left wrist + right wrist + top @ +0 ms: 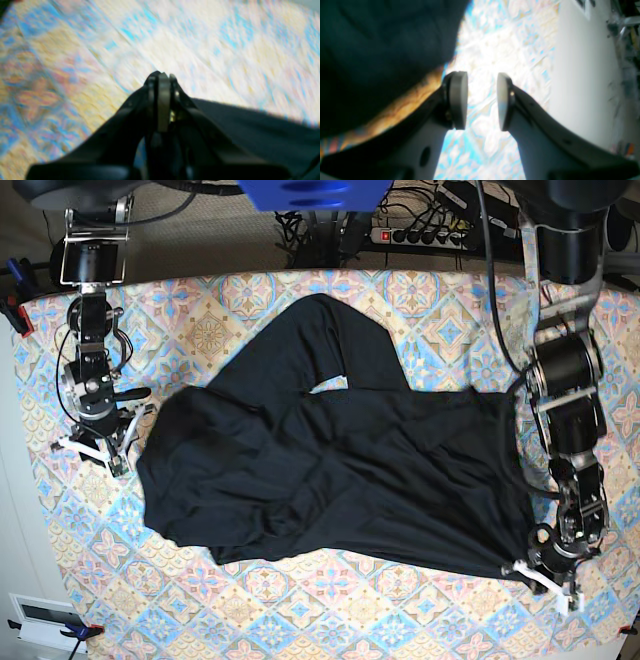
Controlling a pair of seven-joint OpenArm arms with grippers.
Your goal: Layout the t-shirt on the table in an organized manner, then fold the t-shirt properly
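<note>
Left tool (163,75): pressed together at the t-shirt's (330,470) near corner (whether cloth is pinched, I cannot tell)
Right tool (482,100): spread, holding nothing, beside the shirt's edge
T-shirt: rumpled across the patterned table (440,310)

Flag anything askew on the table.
The t-shirt lies crooked and rumpled: one part folded over toward the far edge of the table, the near hem slanting. Nothing is spilled or damaged.
</note>
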